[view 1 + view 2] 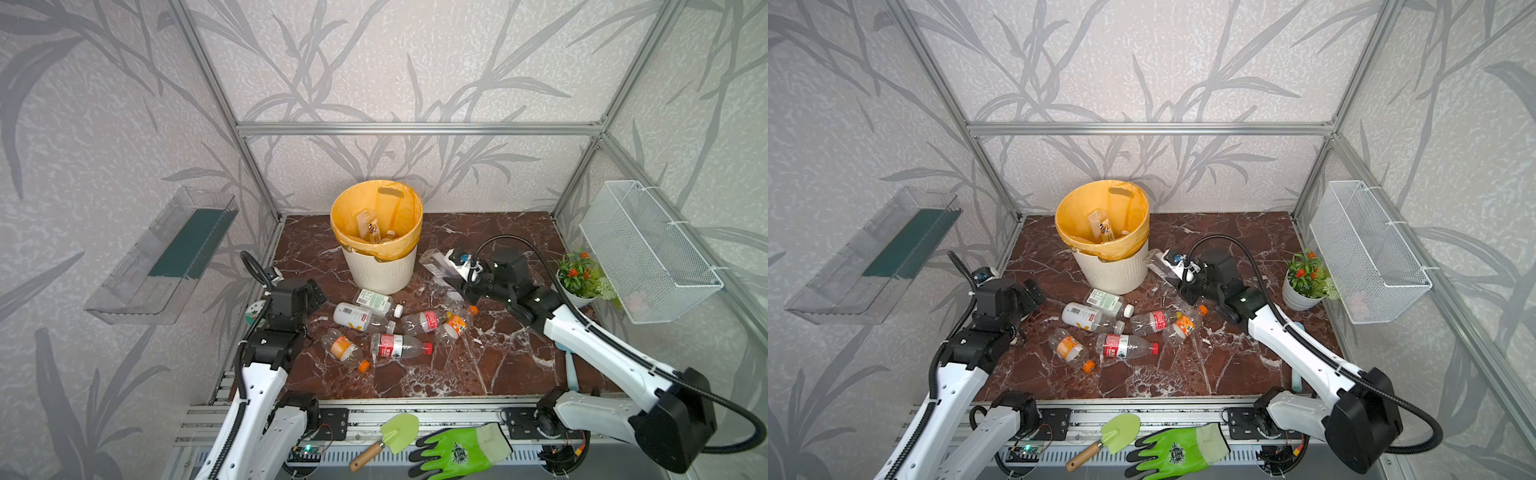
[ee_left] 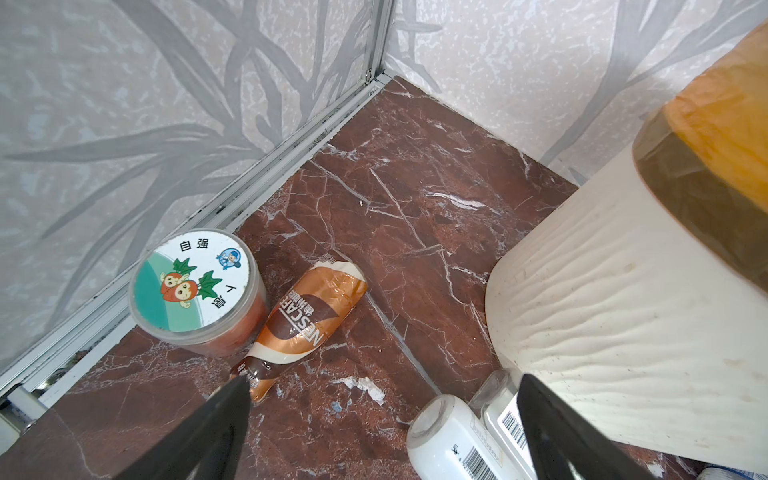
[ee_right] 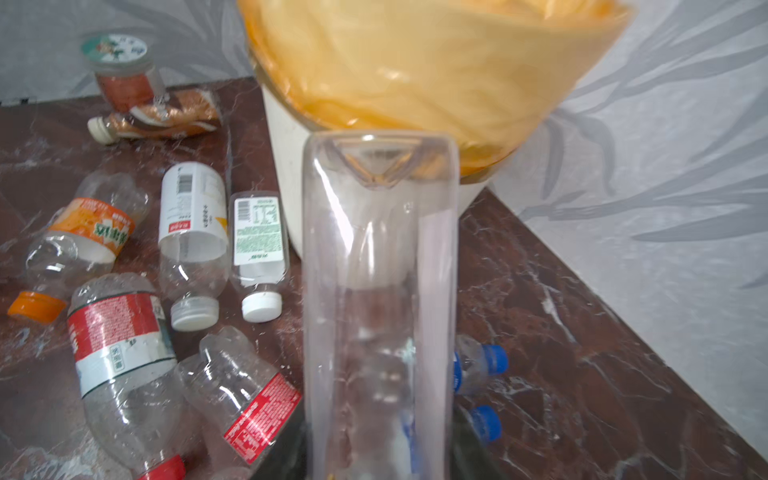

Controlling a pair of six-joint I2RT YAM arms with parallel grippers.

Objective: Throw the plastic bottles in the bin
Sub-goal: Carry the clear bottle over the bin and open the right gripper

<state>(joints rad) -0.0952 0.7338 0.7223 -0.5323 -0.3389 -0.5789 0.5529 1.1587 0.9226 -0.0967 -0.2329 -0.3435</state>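
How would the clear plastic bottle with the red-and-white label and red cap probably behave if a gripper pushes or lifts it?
That clear plastic bottle looks empty, so probably very light. It lies on its side on the brown marble tabletop, so a sideways push would likely roll it. Its thin wall looks dented; a firm squeeze may crush it.

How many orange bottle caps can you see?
2: the front orange cap, on the nearest bottle; the right orange cap, farther back and right. The bin may hide more.

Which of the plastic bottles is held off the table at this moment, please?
The clear bottle gripped in the right hand, beside the bin; the other bottles lie on the marble or in the bin.
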